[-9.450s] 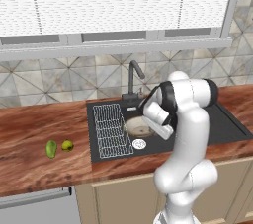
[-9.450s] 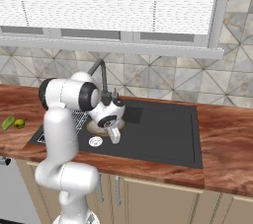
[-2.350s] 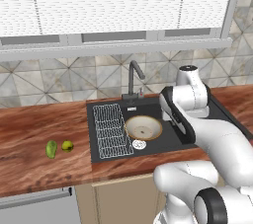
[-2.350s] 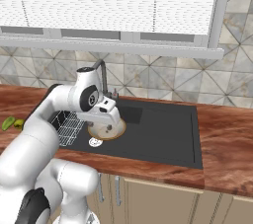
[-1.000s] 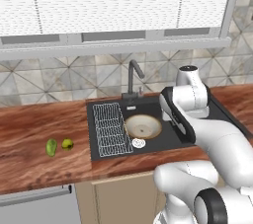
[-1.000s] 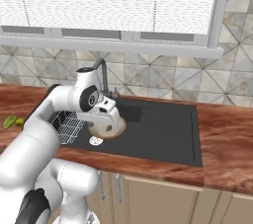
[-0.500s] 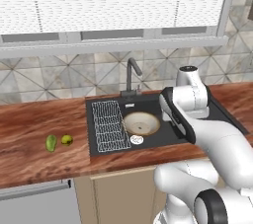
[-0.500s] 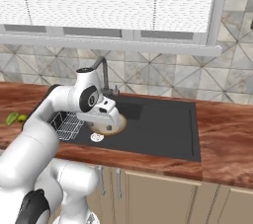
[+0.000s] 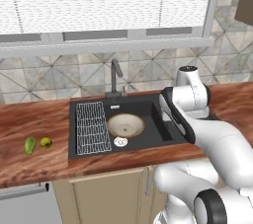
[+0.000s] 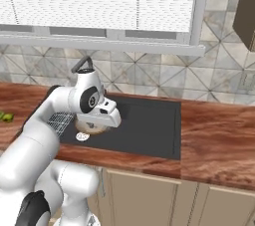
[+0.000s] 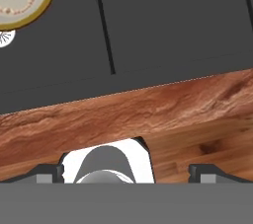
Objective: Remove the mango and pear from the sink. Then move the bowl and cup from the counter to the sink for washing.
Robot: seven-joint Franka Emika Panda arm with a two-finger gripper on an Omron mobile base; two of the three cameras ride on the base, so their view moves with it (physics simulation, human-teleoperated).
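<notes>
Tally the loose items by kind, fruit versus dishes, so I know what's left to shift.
Fruit: 2, a green oval fruit and a round yellow-green one on the counter.
Dishes: 1, the bowl in the sink.
Total: 3.

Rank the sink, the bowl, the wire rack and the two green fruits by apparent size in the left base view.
1. sink
2. wire rack
3. bowl
4. the two green fruits, oval one and round one: the oval one is bigger.

the sink (image 9: 163, 136) is set into the counter (image 9: 39, 119), below the window. the bowl (image 9: 125, 125) sits in the basin, right of the wire rack (image 9: 92, 127) and in front of the faucet (image 9: 115, 76). two fruits (image 9: 37, 144) lie side by side on the counter, left of the sink.
</notes>
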